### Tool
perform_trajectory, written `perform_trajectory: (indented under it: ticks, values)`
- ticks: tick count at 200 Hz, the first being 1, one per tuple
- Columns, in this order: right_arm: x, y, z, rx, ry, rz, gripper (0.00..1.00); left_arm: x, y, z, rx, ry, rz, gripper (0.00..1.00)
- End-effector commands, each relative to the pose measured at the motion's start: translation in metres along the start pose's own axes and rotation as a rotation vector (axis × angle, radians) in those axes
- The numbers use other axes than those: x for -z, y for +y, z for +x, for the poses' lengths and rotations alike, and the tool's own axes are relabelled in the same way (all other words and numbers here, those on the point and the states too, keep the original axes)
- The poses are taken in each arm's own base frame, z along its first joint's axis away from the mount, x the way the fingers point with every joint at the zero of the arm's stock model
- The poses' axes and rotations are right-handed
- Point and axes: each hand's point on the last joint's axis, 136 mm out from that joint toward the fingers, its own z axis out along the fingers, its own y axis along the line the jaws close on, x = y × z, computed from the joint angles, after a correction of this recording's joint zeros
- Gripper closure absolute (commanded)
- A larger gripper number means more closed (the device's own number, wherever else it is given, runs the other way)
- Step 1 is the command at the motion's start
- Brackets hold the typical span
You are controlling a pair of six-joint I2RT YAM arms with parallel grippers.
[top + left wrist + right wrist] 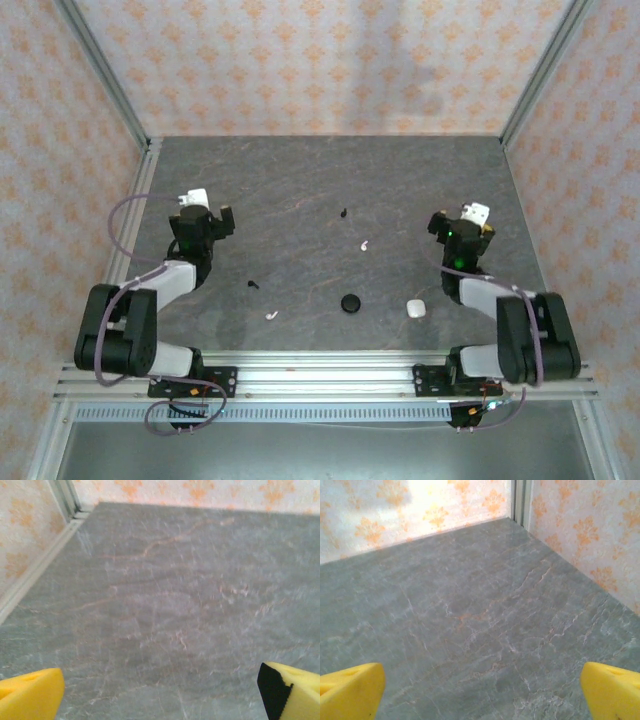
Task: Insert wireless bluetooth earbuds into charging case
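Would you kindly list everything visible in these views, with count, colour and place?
white earbuds: two, white; one mid-table, the other near the front, left of centre
black earbuds: two, black; one just behind the mid-table white one, the other left of centre
black case: one, black, round; front centre
white case: one, white; front, right of the black case
table: one, grey marbled; under everything
walls: three, cream with orange pattern; left, back, right
rail: one, silver; along the table's front edge
left hand: one, yellow fingertips, open; over bare table, left side
right hand: one, yellow fingertips, open; over bare table, right side
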Motion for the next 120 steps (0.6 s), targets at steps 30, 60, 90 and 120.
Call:
perform_trajectory:
  ticks: [30,60,90,120]
  values:
    - [0.055,0.004,0.013,-0.089,0.454,0.067,0.0,0.022,-0.001,-0.008,0.096,0.128,-0.012,0.0]
    - [0.109,0.014,0.049,-0.062,0.728,0.031,0.01,0.039,-0.061,-0.005,0.028,0.196,0.166,0.0]
    - [0.162,0.019,0.086,-0.06,0.972,-0.012,0.02,0.07,-0.125,0.012,-0.09,0.255,0.339,0.0]
    - [0.198,0.016,0.103,0.051,1.093,0.015,0.02,0.092,-0.159,0.032,-0.149,0.273,0.444,0.0]
